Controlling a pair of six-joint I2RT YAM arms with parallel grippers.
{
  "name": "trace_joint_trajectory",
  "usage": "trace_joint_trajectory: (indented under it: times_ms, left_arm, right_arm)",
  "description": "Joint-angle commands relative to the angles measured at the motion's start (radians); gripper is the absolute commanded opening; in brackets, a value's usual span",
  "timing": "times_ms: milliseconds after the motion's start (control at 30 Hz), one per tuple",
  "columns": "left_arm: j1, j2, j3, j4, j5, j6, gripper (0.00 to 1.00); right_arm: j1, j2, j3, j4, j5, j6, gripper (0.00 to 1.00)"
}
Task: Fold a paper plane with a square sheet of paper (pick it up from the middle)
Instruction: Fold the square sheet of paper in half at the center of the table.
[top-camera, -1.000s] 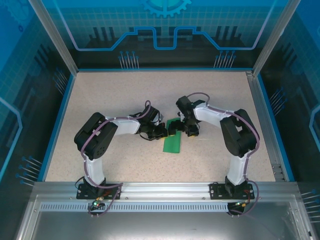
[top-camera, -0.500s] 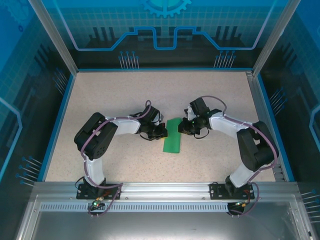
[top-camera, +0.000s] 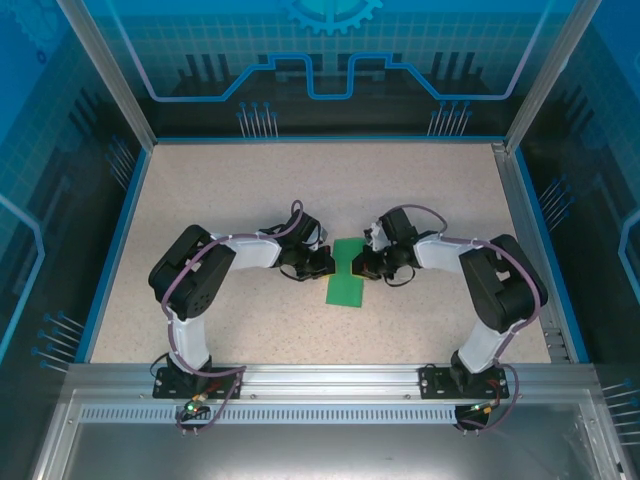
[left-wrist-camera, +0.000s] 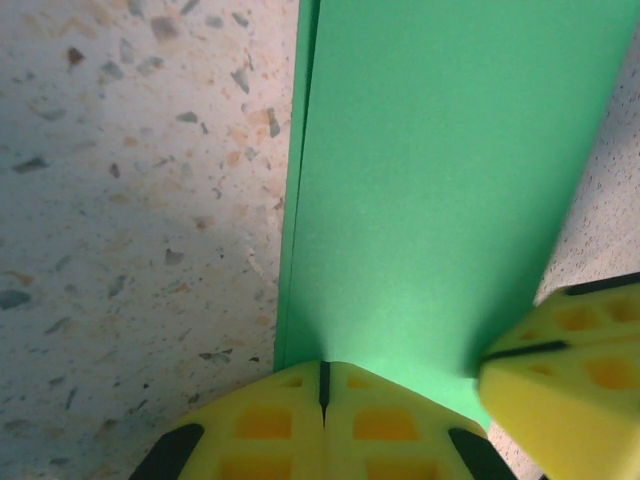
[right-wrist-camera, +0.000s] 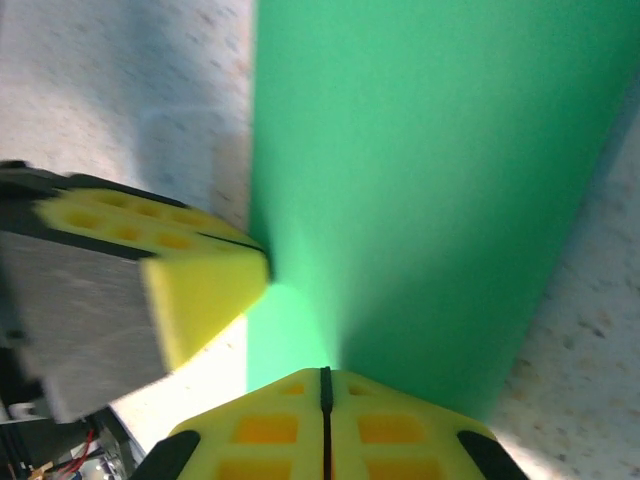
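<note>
**Green paper, folded narrow, pinned mid-table between two closed grippers**

Paper (top-camera: 345, 288): bright green, plain, no marks. No square outline now; it reads as a long narrow strip, longer than wide, lying flat on the table (top-camera: 220, 190). From the top camera it sits at the middle of the table, slightly toward the near side. Its long axis runs away from the arm bases, and the near end is a little wider and cut square.

Left wrist camera: paper (left-wrist-camera: 440, 180) shows a smooth, matte face. A second layer edge runs just inside its left border, so there is more than one thickness there. The borders are straight and crisp, with no crumpling.

Right wrist camera: paper (right-wrist-camera: 420, 170) shows the same even green, somewhat blurred, with a straight edge against the speckled surface on each side.

Left gripper (top-camera: 325, 266): comes in from the strip's left side. Close up, the left gripper (left-wrist-camera: 323, 385) has its yellow tips closed together with only a thin seam between them. The tips rest on the paper's left edge, around the middle of its length. Cannot tell whether any paper is caught in the seam.

Right gripper (top-camera: 360, 266): comes in from the strip's right side, opposite the left one, with the strip between them. Close up, the right gripper (right-wrist-camera: 325, 385) also has its tips closed tight, seam to seam, touching the green surface.

Each wrist camera catches the other arm's yellow tips at the strip's edge: right gripper (left-wrist-camera: 545, 365), left gripper (right-wrist-camera: 210, 262). The two sets of tips sit near each other.

Table: pale speckled stone pattern.
</note>
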Motion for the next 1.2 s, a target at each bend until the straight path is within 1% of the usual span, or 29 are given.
trace_joint_trajectory:
  times_ms: [0,200,333,500,600,733,1000,1167]
  left_arm:
    - [-0.01,0.034,-0.005,-0.098,-0.046,0.025,0.0]
    - [-0.011,0.038,-0.003,-0.101,-0.045,0.028,0.0]
    - [-0.01,0.04,-0.004,-0.102,-0.045,0.029,0.0]
    - [-0.011,0.04,-0.003,-0.106,-0.046,0.034,0.0]
    - [-0.011,0.04,-0.003,-0.108,-0.046,0.034,0.0]
    - [-0.012,0.041,-0.006,-0.108,-0.048,0.034,0.0]
    - [-0.012,0.039,-0.003,-0.113,-0.049,0.037,0.0]
    - [-0.012,0.043,-0.003,-0.113,-0.051,0.036,0.0]
  right_arm:
    - [-0.027,0.034,-0.031,0.027,-0.021,-0.017,0.08]
    - [-0.04,0.054,-0.079,0.043,-0.011,-0.053,0.08]
    - [-0.055,0.055,-0.106,0.061,-0.03,-0.065,0.1]
    - [-0.05,-0.003,-0.087,0.106,-0.135,-0.058,0.14]
    - [-0.034,-0.052,-0.083,0.108,-0.142,-0.056,0.14]
    - [-0.029,-0.077,-0.109,0.118,-0.138,-0.047,0.14]
    - [-0.022,0.017,-0.175,0.17,-0.134,-0.052,0.14]
    - [-0.022,0.039,-0.189,0.165,-0.115,-0.067,0.14]
